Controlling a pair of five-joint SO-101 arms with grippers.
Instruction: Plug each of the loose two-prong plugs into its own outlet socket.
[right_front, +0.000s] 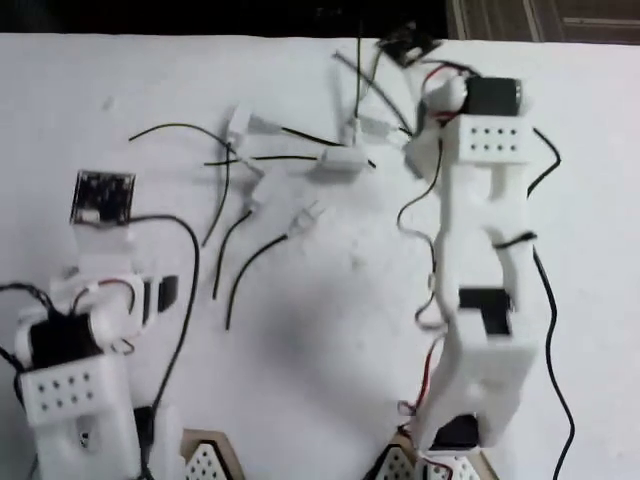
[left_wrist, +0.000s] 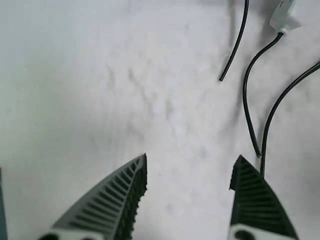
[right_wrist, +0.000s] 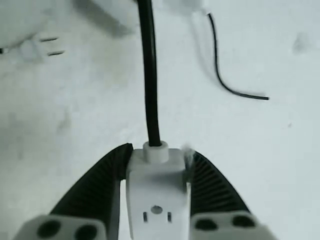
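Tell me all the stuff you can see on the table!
table: one, white, under everything.
plugs: at least three, white with thin black cords, loose mid-table; the exact count is hard to tell.
sockets: at least two, white with black cords, one held in the right gripper.
left gripper: one, dark fingers, open over bare table.
right gripper: one, dark fingers, shut on a socket.
left arm: one, white, at the near left corner.
right arm: one, white, stretched along the right side.
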